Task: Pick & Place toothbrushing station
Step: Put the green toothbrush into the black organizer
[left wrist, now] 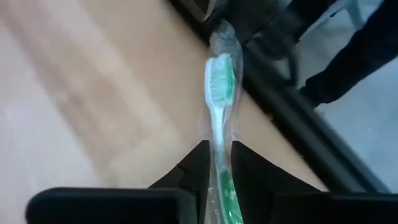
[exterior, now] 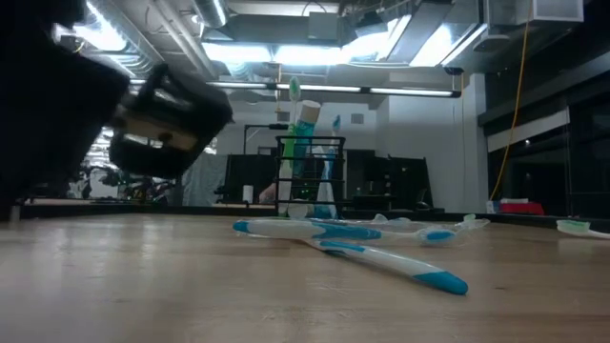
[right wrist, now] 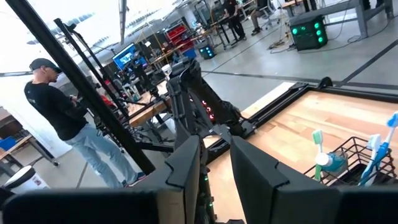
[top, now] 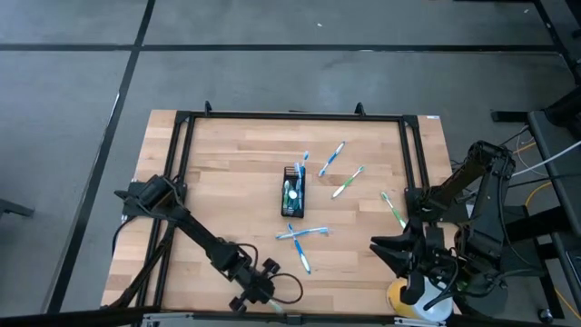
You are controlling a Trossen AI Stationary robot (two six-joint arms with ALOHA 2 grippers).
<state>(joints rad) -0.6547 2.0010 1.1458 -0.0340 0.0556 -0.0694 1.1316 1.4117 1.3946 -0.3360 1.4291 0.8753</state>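
Left gripper: the left gripper (left wrist: 214, 180) sat low at the near edge of the table, left of centre, and its two dark fingers (left wrist: 186, 171) were closing on a green-white toothbrush (left wrist: 219, 93) in a clear wrapper, bristle head poking out past the fingertips.
Left arm: it stretched from its base at the table's left side down to that near edge, elbow over the wood.
Right gripper: the right gripper (right wrist: 214, 168) waited at the near right corner, fingers a little apart with a narrow gap between them and nothing in them.
Holder: the black mesh holder (top: 292, 191) stood upright near the middle of the wooden table (top: 236, 173), well apart from both grippers, with brushes and a small tube standing up in it.
Loose brushes, near: two blue-white toothbrushes (top: 301, 233) lay crossed just near of the holder.
Loose brushes, far right: a blue-white toothbrush (top: 331, 158) and a green one (top: 348, 181) lay right of the holder; another green one (top: 393, 209) lay by the right rail.
Cup: a yellow-and-white cup (top: 413, 298) sat at the near right corner, under the right arm.
Room: a person in dark top and jeans (right wrist: 68, 121) stood beyond the table.
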